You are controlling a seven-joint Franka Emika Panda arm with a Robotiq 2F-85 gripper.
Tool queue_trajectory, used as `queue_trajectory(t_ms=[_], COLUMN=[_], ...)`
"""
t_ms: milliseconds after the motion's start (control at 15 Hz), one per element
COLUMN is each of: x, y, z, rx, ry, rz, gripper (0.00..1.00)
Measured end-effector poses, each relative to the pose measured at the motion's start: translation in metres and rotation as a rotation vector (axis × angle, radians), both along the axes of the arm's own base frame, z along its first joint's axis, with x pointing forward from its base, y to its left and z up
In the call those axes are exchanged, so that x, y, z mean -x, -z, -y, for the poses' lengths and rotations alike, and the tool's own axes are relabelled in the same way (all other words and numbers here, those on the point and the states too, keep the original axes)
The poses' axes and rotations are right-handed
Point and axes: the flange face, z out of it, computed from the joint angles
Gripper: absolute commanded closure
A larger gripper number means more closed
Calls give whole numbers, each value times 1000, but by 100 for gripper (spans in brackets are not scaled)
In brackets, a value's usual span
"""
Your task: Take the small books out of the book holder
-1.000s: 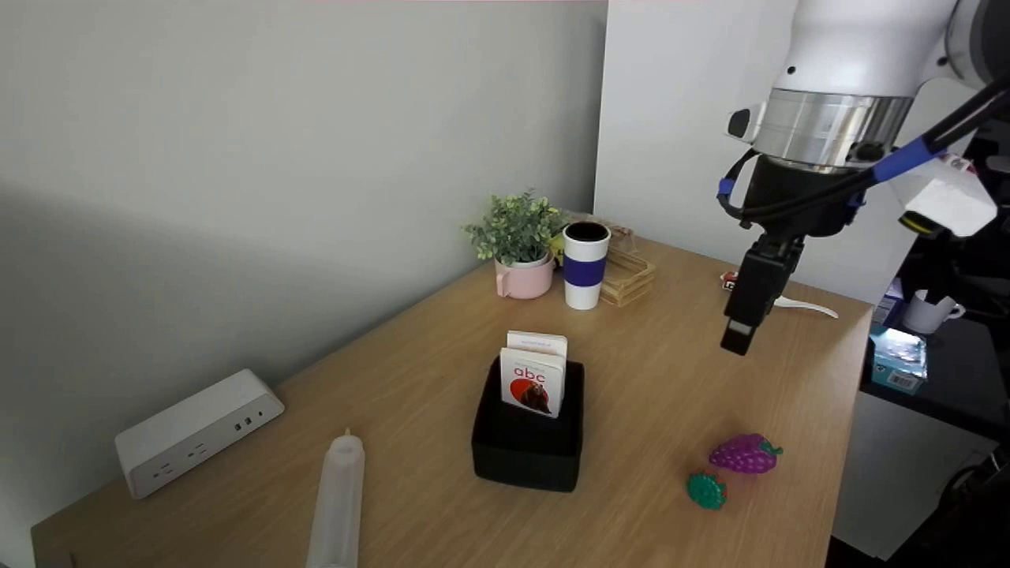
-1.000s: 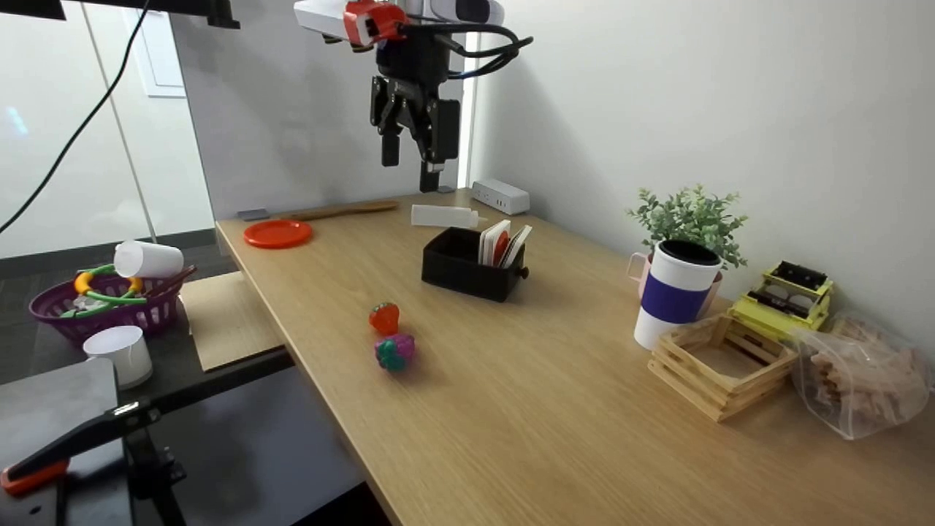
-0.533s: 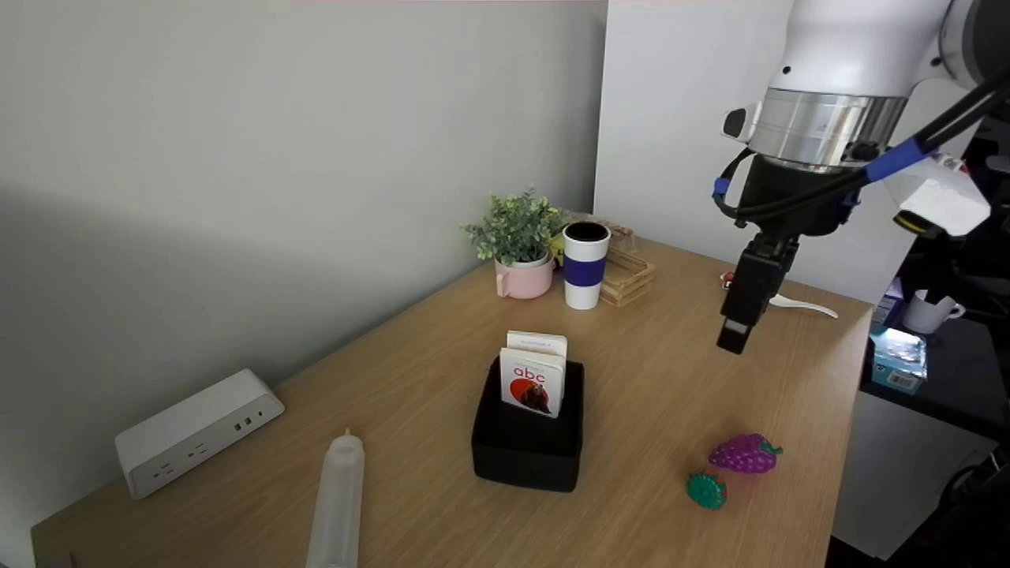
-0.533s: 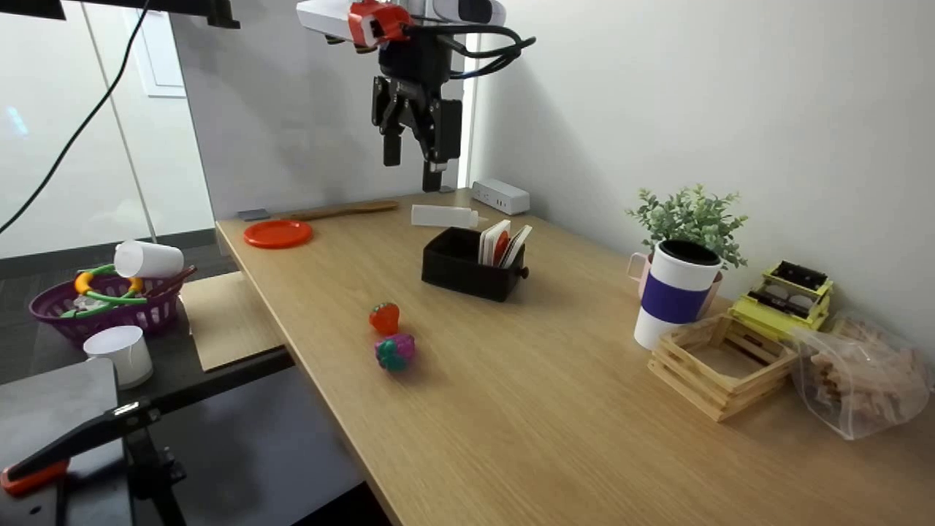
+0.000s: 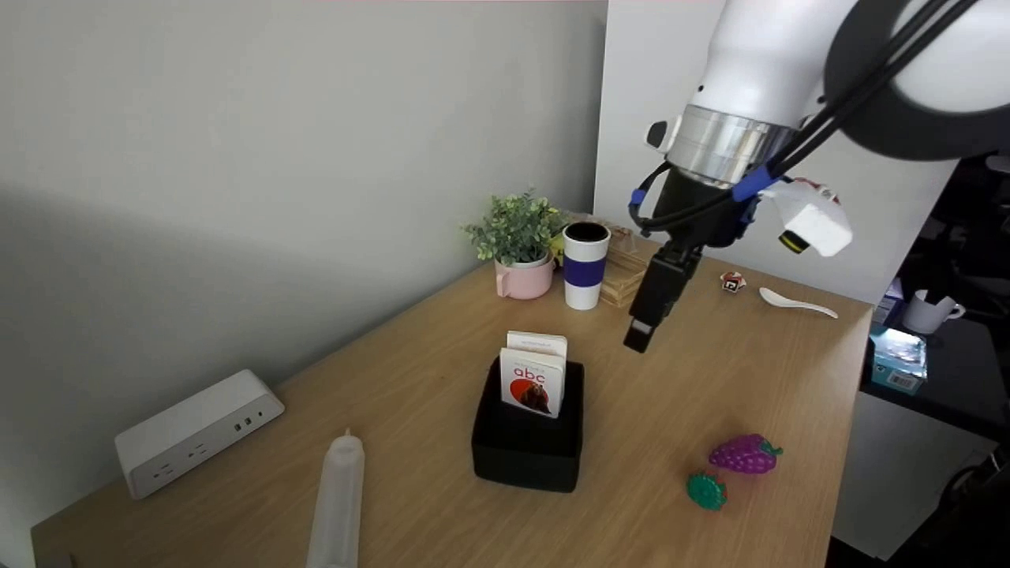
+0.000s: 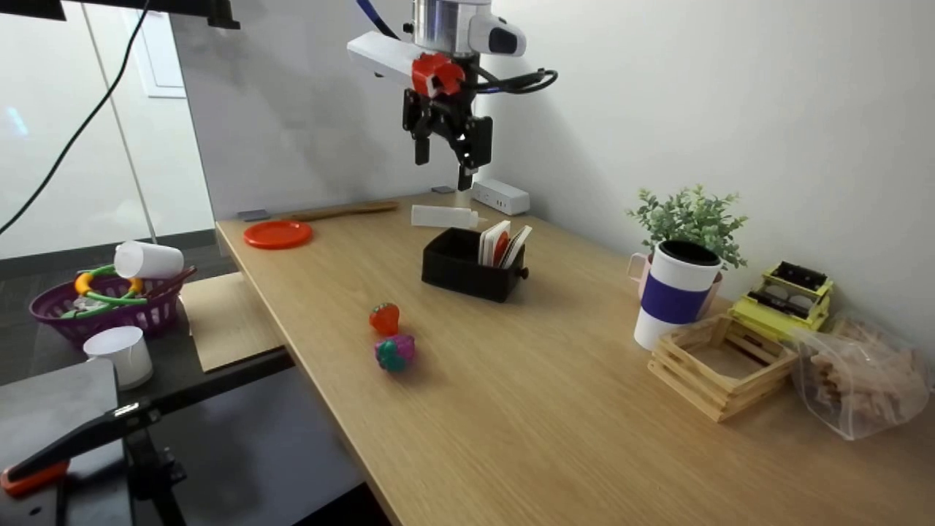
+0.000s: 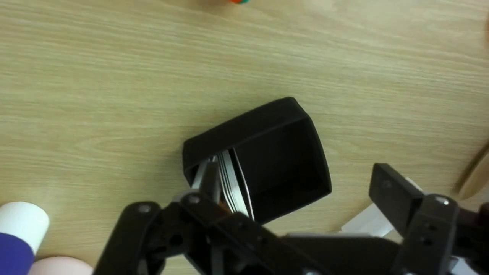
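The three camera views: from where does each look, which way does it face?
An exterior view: near the wooden crate, facing the book holder, bottle beyond; arm and gripper show.
An exterior view: near the bottle, facing the book holder, cup beyond; arm and gripper show.
Wrist view: on the arm's end, looking down at the small books; gripper's fingers show.
Both exterior views share cup and book holder, from roughly opposite directions.
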Motion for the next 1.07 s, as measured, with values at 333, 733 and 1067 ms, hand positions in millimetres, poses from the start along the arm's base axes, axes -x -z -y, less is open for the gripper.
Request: queue_trajectory(t_ms=[333, 733, 1067], x=[-40, -57, -59], y=[40, 51, 51], z=[-36, -43, -40], rx=[-92, -105, -78], ry=[-89, -103, -109], rz=[-8, -14, 21], gripper=[0, 0, 0])
